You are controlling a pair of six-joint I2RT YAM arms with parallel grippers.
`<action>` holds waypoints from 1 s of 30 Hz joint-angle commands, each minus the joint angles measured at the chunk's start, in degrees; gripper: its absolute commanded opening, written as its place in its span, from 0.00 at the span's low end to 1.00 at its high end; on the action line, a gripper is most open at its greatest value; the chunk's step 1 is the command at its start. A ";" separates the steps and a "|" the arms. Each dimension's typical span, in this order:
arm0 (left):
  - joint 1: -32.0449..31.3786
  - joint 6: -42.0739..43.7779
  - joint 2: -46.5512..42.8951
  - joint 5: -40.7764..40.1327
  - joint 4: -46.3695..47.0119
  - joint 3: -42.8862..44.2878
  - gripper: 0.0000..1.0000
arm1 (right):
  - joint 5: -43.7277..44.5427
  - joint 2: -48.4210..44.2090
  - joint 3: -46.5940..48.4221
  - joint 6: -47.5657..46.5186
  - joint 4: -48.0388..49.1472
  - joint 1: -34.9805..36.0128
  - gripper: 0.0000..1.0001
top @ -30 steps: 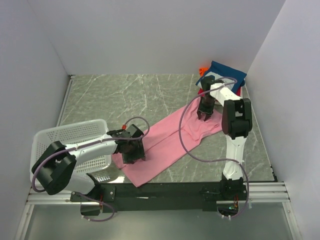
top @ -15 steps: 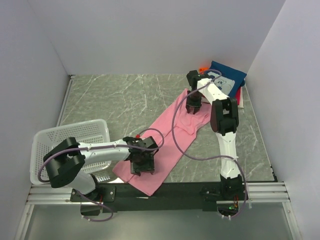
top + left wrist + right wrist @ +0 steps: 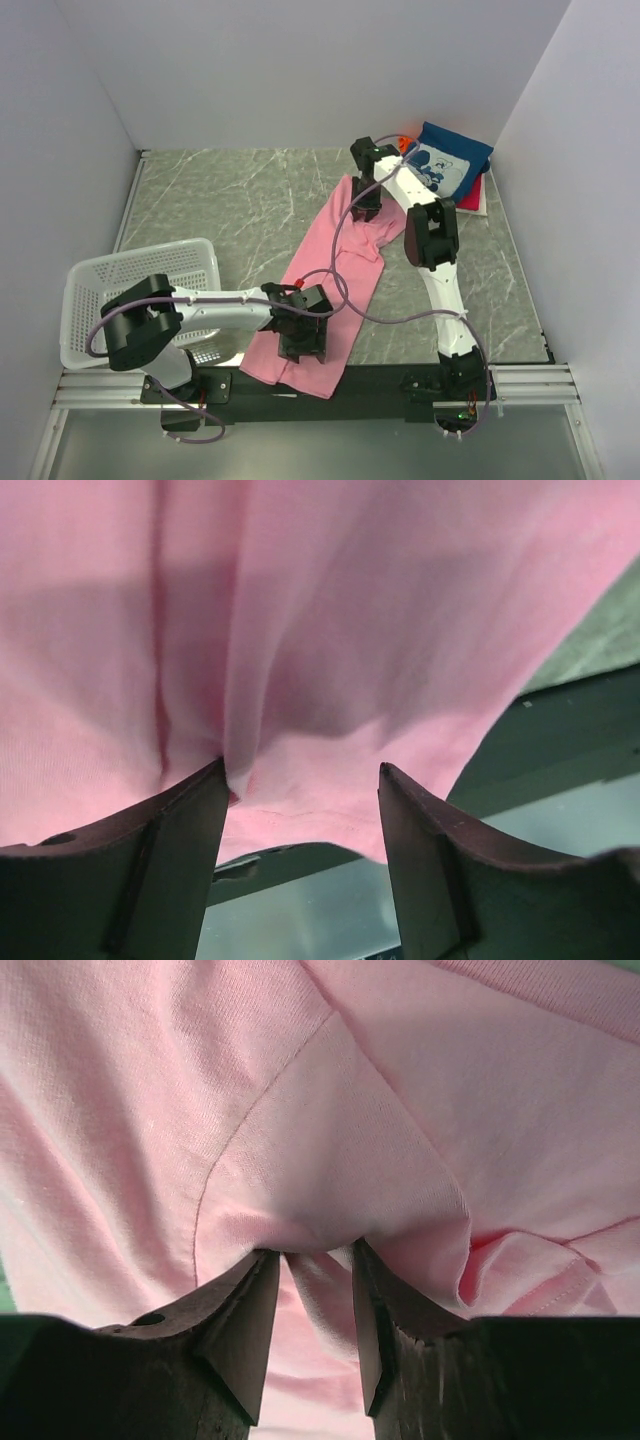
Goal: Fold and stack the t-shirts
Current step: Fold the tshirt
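Stacking looks partly done: folded t-shirts [image 3: 447, 170] sit piled at the counter's [image 3: 230, 200] far right corner. The pink t-shirt [image 3: 370, 250] lies unfolded, stretched diagonally. The right gripper [image 3: 366, 207] pinches its far end. The left gripper [image 3: 302, 347] rests on the near hem with its jaws apart. The white basket [image 3: 140, 255] shows nothing inside.

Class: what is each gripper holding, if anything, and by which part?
The right gripper pinches the pink t-shirt at its far end, beside a seam. On the left gripper the jaws stand apart over the near end; a grip cannot be told.
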 commanded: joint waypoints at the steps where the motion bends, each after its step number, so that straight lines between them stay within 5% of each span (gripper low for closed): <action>1: -1.72 0.64 0.59 2.92 4.86 1.41 0.66 | -3.92 2.70 2.87 1.89 0.39 2.63 0.42; 9: -4.36 1.16 0.42 4.86 9.09 1.84 0.66 | -9.02 3.94 5.34 3.47 3.03 4.66 0.45; 18: -4.62 1.60 -5.73 -5.33 -2.24 8.43 0.67 | -9.82 -6.34 4.20 1.81 6.28 4.31 0.56; 30: -1.81 6.43 -4.69 -6.75 -3.40 6.68 0.67 | -5.78 -19.27 -15.75 0.75 8.92 4.22 0.58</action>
